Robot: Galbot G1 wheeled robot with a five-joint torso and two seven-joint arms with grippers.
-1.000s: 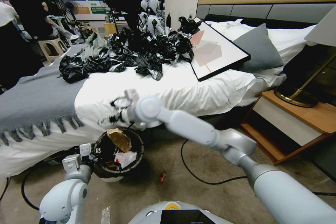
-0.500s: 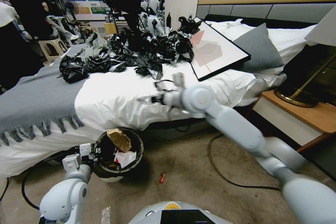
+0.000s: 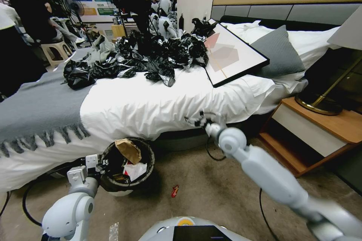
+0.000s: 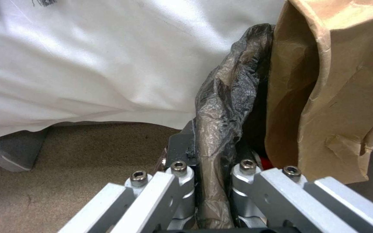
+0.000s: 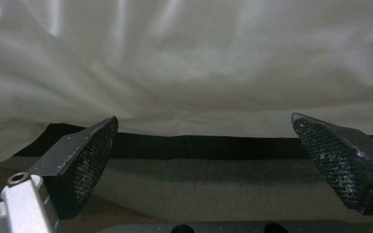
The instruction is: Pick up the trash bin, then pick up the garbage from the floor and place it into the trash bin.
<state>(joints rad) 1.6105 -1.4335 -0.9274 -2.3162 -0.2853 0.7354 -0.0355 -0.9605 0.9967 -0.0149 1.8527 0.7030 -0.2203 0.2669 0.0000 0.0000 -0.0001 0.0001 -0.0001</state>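
The trash bin, a white bucket lined with a dark bag, stands by the bed's side at lower left. My left gripper is shut on its bag-covered rim. Garbage lies inside it: a brown cardboard piece, which also looms large in the left wrist view, and a white tissue. A small red wrapper lies on the carpet to the right of the bin. My right gripper hangs low beside the mattress edge, right of the bin. Its fingers are open and hold nothing.
The bed carries a heap of black plastic sheeting, a framed picture and a grey blanket. A wooden nightstand stands at the right. Cables run over the carpet. A clear wrapper lies near my base.
My right arm has swung from above the bin to the right and dropped low beside the bed. The left arm and the bin have not moved.
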